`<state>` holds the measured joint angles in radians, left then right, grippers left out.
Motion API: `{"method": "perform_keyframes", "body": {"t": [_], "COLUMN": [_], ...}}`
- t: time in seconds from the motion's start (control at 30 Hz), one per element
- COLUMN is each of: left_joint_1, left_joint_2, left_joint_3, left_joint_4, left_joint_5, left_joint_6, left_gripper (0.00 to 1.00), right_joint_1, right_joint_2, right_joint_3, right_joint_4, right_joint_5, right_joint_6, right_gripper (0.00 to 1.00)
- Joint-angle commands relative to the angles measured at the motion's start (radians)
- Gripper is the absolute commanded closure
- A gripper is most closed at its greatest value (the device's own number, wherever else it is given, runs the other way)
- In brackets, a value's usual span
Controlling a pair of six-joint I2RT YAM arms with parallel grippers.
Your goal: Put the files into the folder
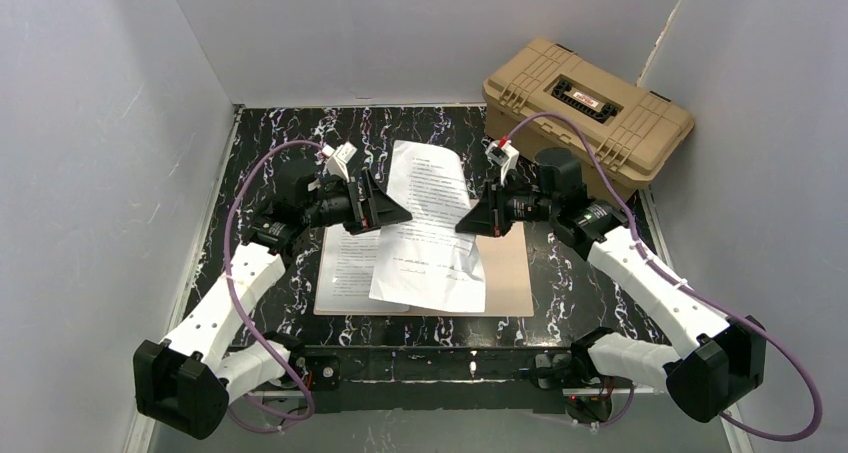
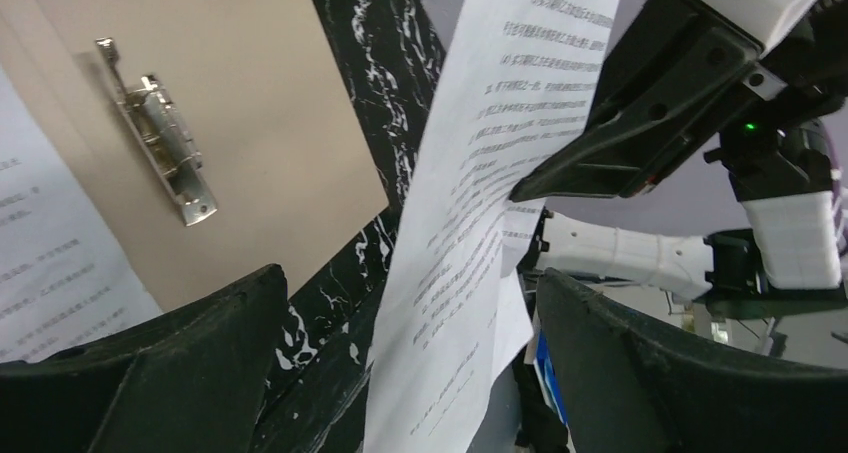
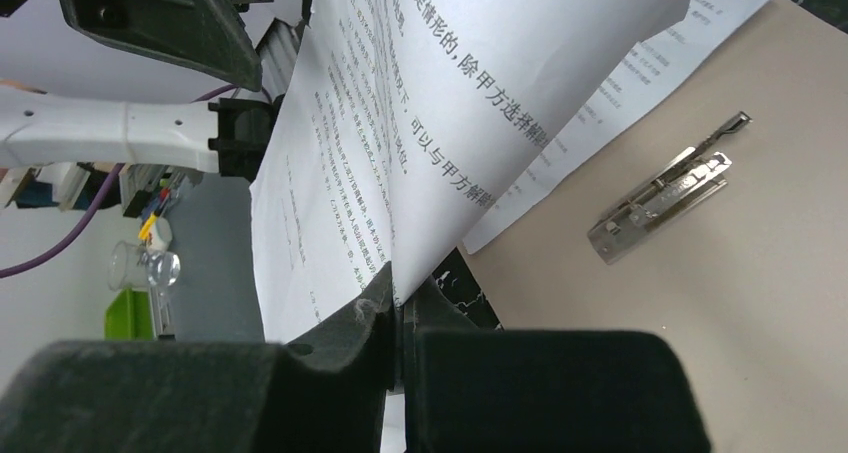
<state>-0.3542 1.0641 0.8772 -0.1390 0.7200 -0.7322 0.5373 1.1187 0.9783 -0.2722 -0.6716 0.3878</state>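
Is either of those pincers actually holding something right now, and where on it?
The right pincer is shut on a printed paper sheet, pinching it at one long edge. The left pincer stands wide open, holding nothing.

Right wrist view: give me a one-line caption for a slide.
Right gripper pinches a printed sheet above the open folder and its metal clip.

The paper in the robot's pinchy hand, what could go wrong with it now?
The right gripper pinches the held sheet only at one edge, so the floppy paper could slip out or crease.
The left gripper stands open right by that sheet; closing there might crumple it.
The sheet hangs bent over the folder, so it might land crooked or snag on the metal clip.
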Motion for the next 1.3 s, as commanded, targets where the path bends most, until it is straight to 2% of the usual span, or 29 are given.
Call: {"method": "perform_keyframes", "body": {"t": [0.0,0.1,0.2,0.47,0.57,0.77,0.97,1.1,1.27], "left_joint_1": [0.004,0.004,0.004,0.003,0.004,0.004,0.004,0.004,0.003], "left_joint_2": [-0.044,-0.049,-0.06,-0.092,-0.11,-0.182,-0.247,-0.28,-0.298], "left_joint_3": [-0.026,-0.048,-0.062,-0.074,-0.078,-0.052,-0.001,0.018,0.034], "left_joint_4": [0.119,0.134,0.134,0.133,0.175,0.218,0.22,0.241,0.313], "left_joint_5": [0.156,0.201,0.218,0.234,0.234,0.237,0.258,0.27,0.287], "left_joint_6": [-0.079,-0.114,-0.117,-0.126,-0.144,-0.133,-0.122,-0.141,-0.198], "left_gripper": [0.1,0.22,0.39,0.98,1.0,1.0,1.0,1.0,1.0], "right_joint_1": [0.026,0.03,0.031,0.033,0.033,0.032,0.033,0.032,0.032], "right_joint_2": [0.007,0.01,0.012,-0.007,-0.024,-0.114,-0.235,-0.301,-0.345], "right_joint_3": [0.057,0.07,0.079,0.091,0.091,0.058,0.014,-0.041,-0.149], "right_joint_4": [0.063,0.059,0.044,0.023,0.013,-0.005,-0.001,0.075,0.234], "right_joint_5": [-0.078,-0.076,-0.075,-0.039,-0.025,0.089,0.194,0.185,0.136], "right_joint_6": [-0.014,-0.017,-0.026,-0.03,-0.026,-0.02,0.015,0.105,0.27], "right_gripper": [0.86,0.86,0.85,0.83,0.77,0.41,0.15,0.06,0.04]}}
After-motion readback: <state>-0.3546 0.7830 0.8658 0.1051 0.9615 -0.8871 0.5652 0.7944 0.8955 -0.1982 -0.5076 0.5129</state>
